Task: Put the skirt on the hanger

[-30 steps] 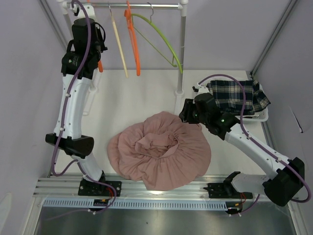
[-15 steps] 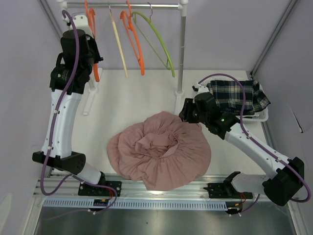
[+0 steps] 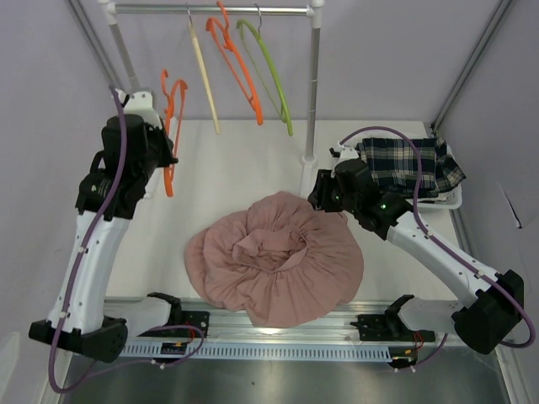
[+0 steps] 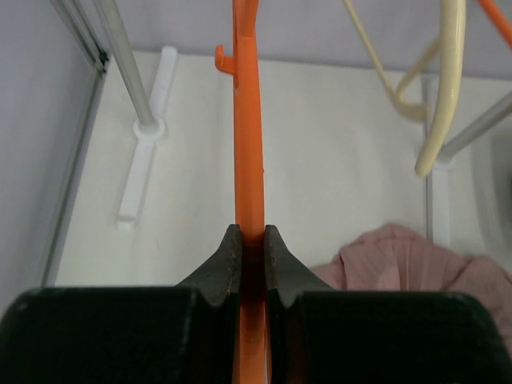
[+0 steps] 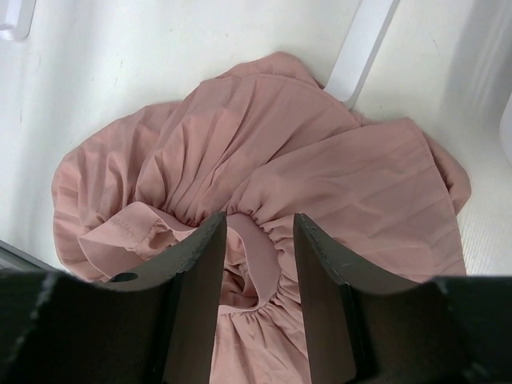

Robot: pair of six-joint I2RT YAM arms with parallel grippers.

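The pink skirt (image 3: 278, 257) lies crumpled in a round heap on the white table. An orange hanger (image 3: 173, 135) is off the rail, left of the skirt, held in the air by my left gripper (image 3: 162, 156). In the left wrist view the left gripper (image 4: 248, 236) is shut on the orange hanger (image 4: 250, 144), which runs straight up between the jaws. My right gripper (image 3: 324, 195) hovers at the skirt's far right edge. It stands open in the right wrist view (image 5: 258, 228), with the gathered waistband (image 5: 268, 264) showing between the fingers, untouched.
A rail (image 3: 219, 10) at the back carries a cream hanger (image 3: 202, 76), another orange hanger (image 3: 237, 63) and a green one (image 3: 271, 80). The rack's pole (image 3: 313, 84) stands behind the skirt. A plaid cloth (image 3: 413, 164) lies in a white basket at right.
My left arm has come down and forward from the rail, bringing the orange hanger with it. The hangers on the rail have swung. The right arm has stayed put.
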